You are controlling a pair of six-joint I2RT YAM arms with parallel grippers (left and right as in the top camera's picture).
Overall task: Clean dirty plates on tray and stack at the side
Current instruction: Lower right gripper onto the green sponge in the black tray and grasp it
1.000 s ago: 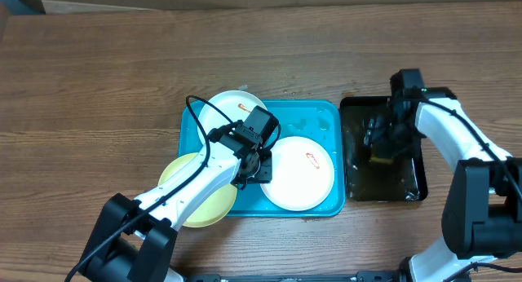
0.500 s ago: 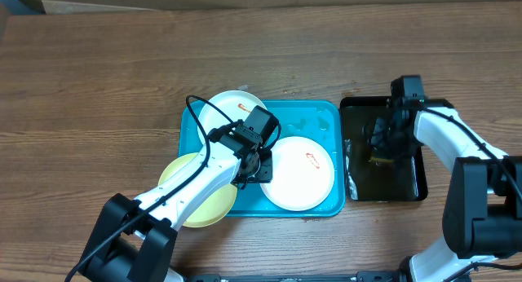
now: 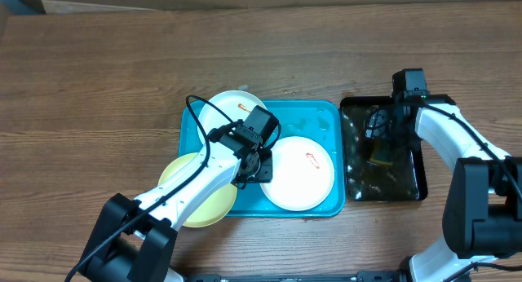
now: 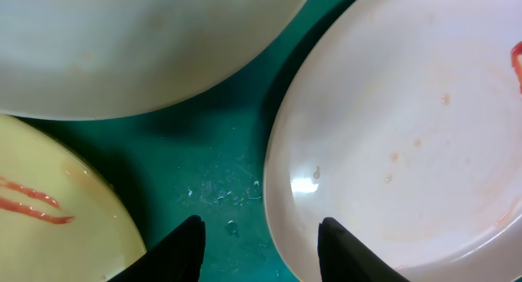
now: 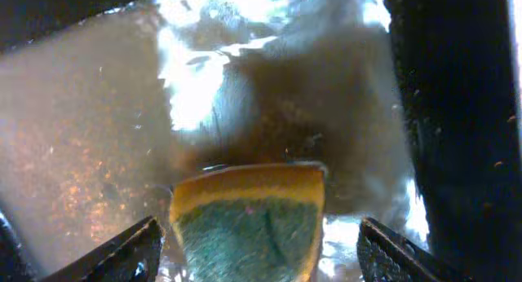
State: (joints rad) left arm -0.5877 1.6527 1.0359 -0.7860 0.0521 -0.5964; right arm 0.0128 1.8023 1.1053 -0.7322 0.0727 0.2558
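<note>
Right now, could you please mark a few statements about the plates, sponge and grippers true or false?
1. The sponge lies in the black tray. True.
2. The right gripper is shut on the sponge. False: its jaws stand open either side of it.
3. The yellow plate bears a red smear. True.
4. The left gripper hangs over the black tray. False: it is over the turquoise tray.
</note>
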